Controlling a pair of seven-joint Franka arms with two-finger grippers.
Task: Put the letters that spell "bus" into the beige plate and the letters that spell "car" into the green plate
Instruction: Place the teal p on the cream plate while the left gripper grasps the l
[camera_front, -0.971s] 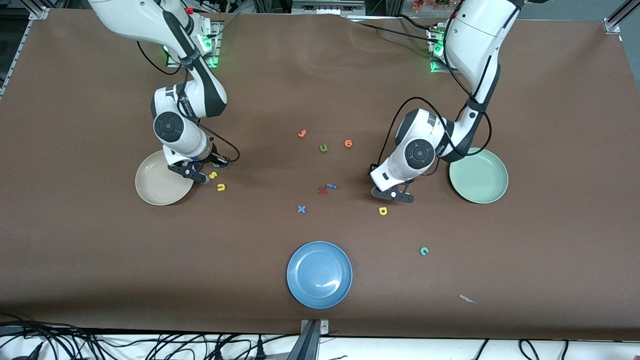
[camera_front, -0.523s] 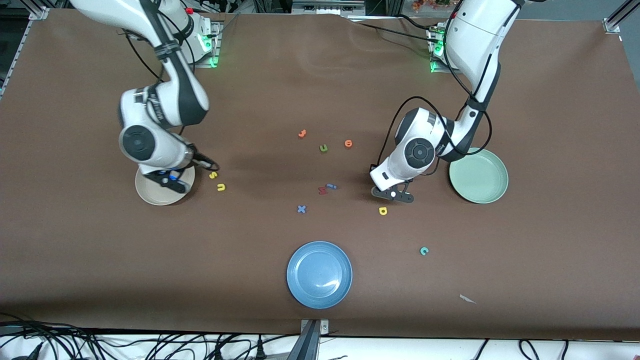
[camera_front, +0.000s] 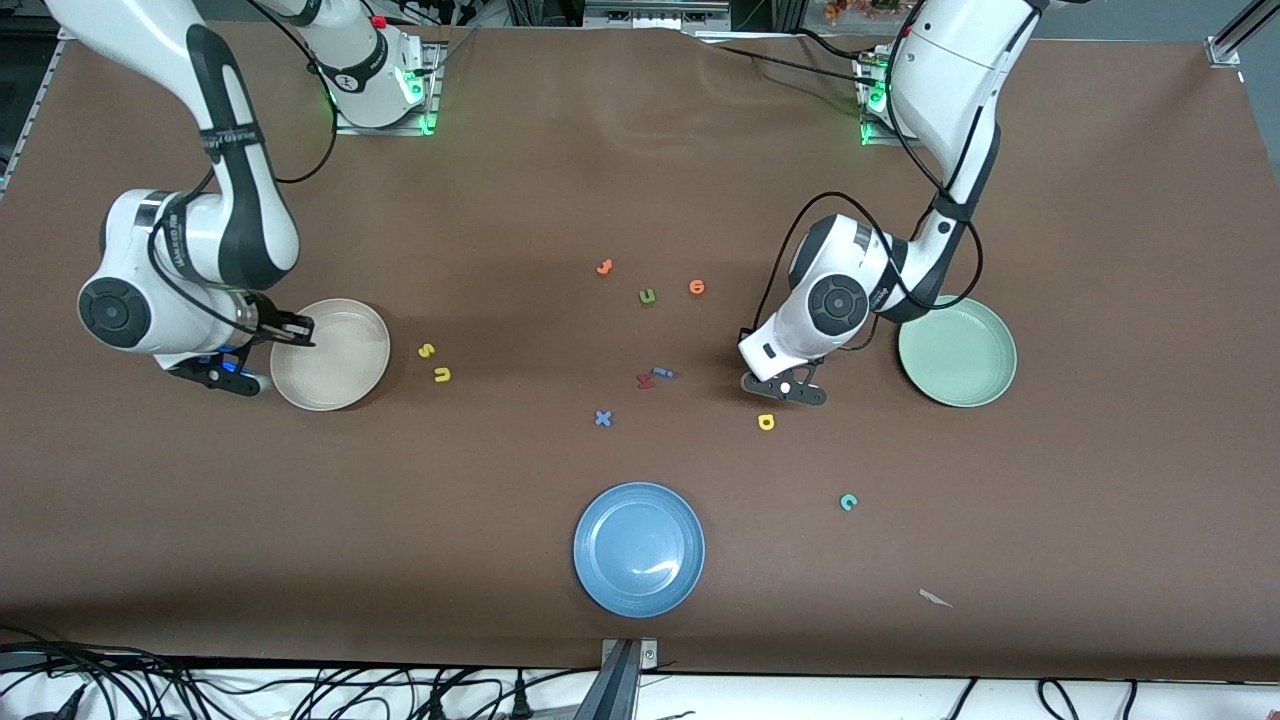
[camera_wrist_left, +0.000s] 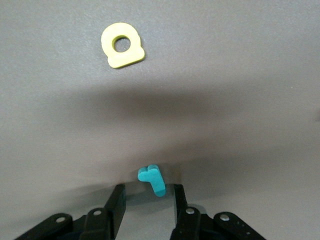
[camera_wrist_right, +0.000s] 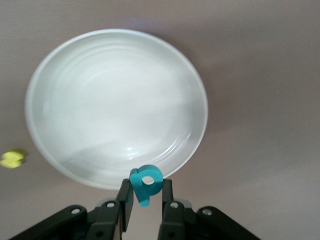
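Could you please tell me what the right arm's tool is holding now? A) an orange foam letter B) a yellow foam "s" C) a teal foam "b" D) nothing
C: in the right wrist view the right tool clamps the teal foam "b" at the rim of the round cream-beige plate.

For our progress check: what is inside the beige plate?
Nothing: the beige plate shows bare, uncovered. The teal b sits shut in the right gripper's jaws beside its rim.

teal foam "b" (camera_wrist_right: 145, 183): pinched in my right gripper, at the round cream-beige plate's (camera_front: 345, 385) rim
yellow foam "s" (camera_front: 426, 351), "u" (camera_front: 441, 375): beside that plate
light-teal hooked "r" (camera_wrist_left: 152, 179): between my left fingers
yellow "a" (camera_front: 766, 422), teal "c" (camera_front: 848, 502): on table
round pale-green plate (camera_front: 958, 352): holds no letters
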